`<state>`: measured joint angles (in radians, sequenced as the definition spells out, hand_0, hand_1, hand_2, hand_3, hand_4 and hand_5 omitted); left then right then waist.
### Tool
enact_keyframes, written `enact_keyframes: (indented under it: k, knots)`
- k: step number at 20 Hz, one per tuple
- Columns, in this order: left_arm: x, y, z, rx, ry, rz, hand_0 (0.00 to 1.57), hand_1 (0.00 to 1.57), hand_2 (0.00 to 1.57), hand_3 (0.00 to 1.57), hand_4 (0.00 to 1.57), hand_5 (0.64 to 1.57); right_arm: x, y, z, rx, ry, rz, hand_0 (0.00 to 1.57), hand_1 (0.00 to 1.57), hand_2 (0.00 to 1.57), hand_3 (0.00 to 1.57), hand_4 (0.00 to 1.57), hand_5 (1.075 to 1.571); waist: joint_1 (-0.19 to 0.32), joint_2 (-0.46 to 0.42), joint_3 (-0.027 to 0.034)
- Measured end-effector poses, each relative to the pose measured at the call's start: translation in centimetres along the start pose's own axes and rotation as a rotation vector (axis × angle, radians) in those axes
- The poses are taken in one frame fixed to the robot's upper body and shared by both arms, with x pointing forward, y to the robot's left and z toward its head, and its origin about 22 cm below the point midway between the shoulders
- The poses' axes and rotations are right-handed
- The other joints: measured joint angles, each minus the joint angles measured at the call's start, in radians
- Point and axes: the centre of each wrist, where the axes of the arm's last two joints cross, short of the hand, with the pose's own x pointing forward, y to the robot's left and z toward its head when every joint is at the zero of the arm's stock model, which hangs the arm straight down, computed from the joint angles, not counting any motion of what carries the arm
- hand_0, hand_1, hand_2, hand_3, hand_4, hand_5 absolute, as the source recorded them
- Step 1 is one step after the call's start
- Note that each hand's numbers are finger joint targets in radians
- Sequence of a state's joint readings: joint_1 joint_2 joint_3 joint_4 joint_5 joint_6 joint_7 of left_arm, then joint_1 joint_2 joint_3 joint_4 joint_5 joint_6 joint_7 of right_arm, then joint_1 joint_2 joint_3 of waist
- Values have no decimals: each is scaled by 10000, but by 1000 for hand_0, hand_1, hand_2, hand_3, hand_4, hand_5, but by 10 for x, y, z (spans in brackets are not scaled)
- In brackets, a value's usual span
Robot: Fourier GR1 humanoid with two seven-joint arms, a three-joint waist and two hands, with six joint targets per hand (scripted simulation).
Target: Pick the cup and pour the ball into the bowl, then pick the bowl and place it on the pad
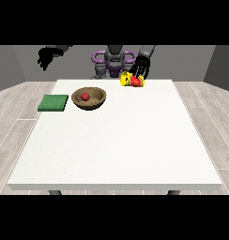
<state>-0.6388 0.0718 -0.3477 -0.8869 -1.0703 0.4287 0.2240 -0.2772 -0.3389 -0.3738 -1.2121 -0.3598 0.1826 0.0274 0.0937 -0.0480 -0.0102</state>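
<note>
The hand at the view's right (pixel 141 68) hangs on a forearm that slopes down from the robot's shoulder, fingers pointing downward over the far edge of the white table (pixel 116 145); its dark fingers drape over the top of the yellow cup (pixel 130 80) and appear curled round it, though how far they close cannot be told for sure. The hand at the view's left (pixel 45 58) is raised well above and beyond the table's far left corner, off the tabletop, with its fingers hanging curled downward and nothing in them. The cup lies tipped on its side just at the table's far edge, right of the robot's torso, its red print facing the camera. The wooden bowl (pixel 89 99) stands upright on the far left part of the table, well apart from the cup, and a red ball (pixel 85 96) rests inside it near the middle. The green pad (pixel 53 102) lies flat just beside the bowl on its left, at the table's left edge, with a narrow strip of white between them. The whole near half of the table and its right side form a broad white surface, with the floor's pale planks showing round every edge.
</note>
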Motion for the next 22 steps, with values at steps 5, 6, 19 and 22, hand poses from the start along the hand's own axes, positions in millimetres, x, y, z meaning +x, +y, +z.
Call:
enact_keyframes:
  k: [5, 6, 19, 22]
  knots:
    - [0, -2, 25, 286, 1357, 4906, 0, 0, 0, 0, 872, 1477, 6, 24, -11, 459, -542, -336, 0, 0, 0, 258, 578, 1566, -216, 949, -88]
    - [1, -2, 31, 334, 1401, 5758, 0, 0, 0, 0, 884, 1469, 5, 29, -12, 510, -618, -368, 0, 0, 0, 229, 579, 1567, -233, 1098, -80]
    - [-17, 1, 74, 439, -730, 11011, 0, 0, 0, 0, 921, 1439, -43, 57, -14, -312, -1125, -291, 0, 0, 0, 0, 467, 1570, 586, 2380, 89]
    - [-25, 2, 79, 401, -659, 11183, 0, 0, 0, 0, 928, 1435, -62, 60, -15, -354, -813, -201, 0, 0, 0, 0, 424, 1570, 517, 2167, 99]
